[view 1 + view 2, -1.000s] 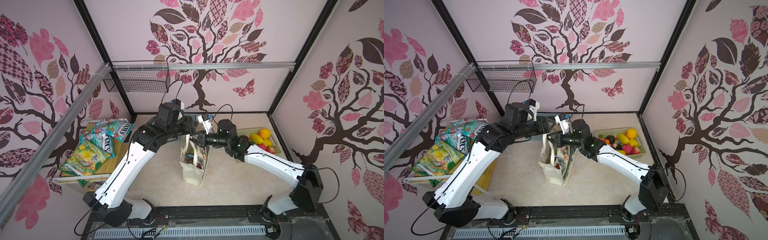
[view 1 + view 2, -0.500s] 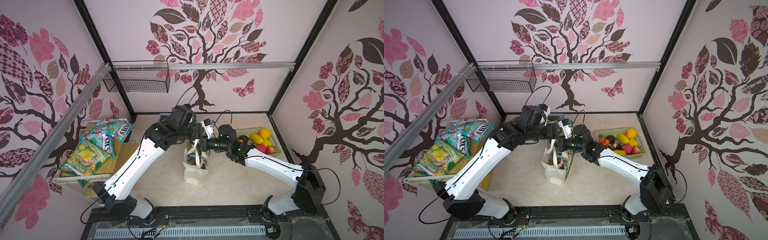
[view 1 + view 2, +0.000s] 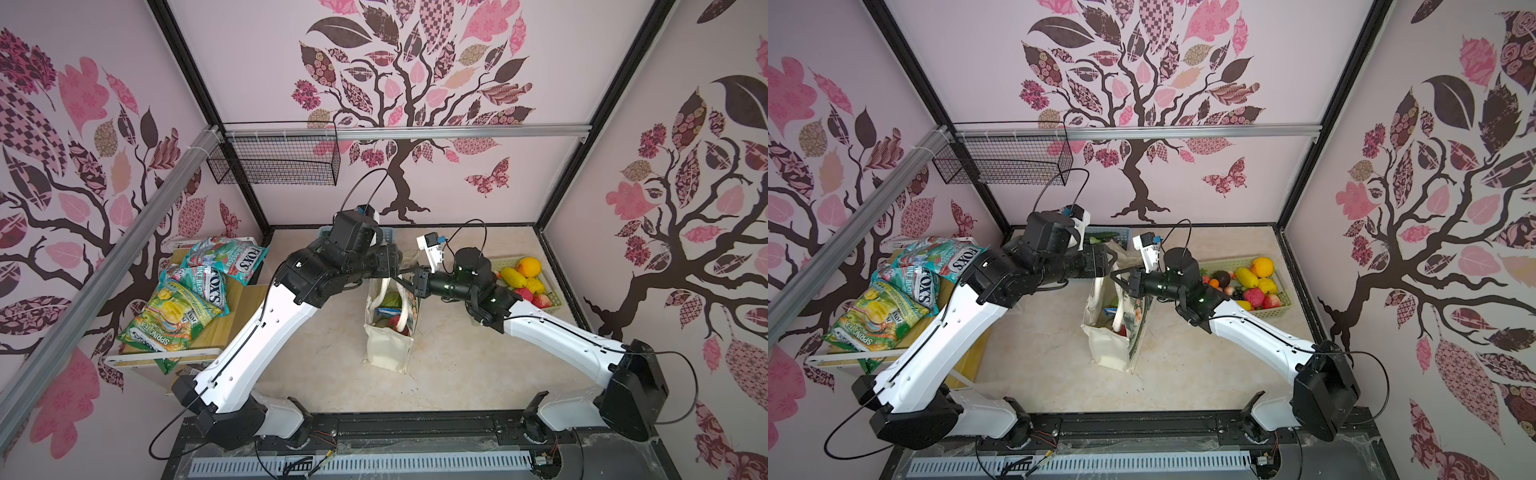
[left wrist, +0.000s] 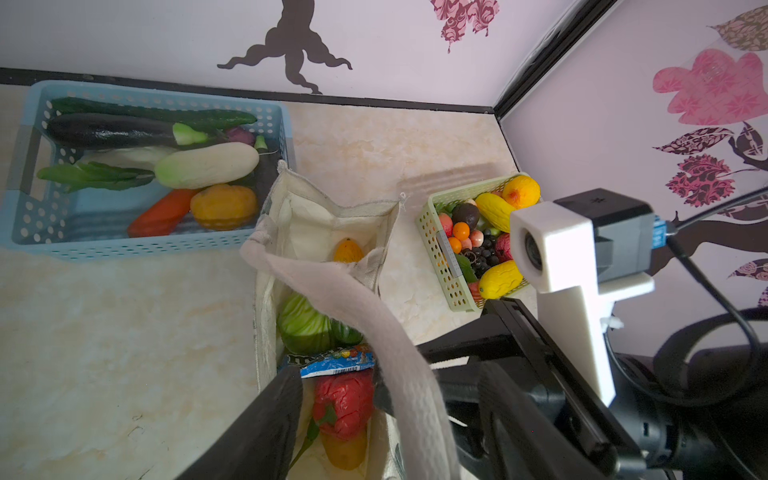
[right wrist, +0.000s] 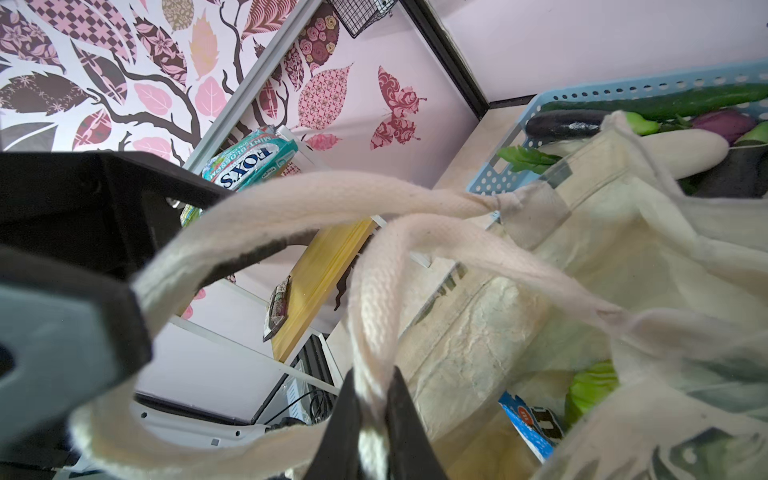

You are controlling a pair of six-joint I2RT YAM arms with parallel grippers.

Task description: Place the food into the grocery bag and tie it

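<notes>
The grocery bag point(image 3: 386, 349) stands mid-table with food point(image 4: 345, 399) inside. Above its 12 o'clock end, the left gripper point(image 3: 1111, 262) reaches in from 9 o'clock, fingers wide apart. The right gripper point(image 5: 374, 386), from 3 o'clock, pinches a cream handle point(image 5: 478, 249).

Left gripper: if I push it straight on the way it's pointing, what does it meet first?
Probably the cream bag handle, which crosses between the left gripper's open fingers. Close behind sits the right gripper, shut on a bag handle; depth there is unclear.
</notes>
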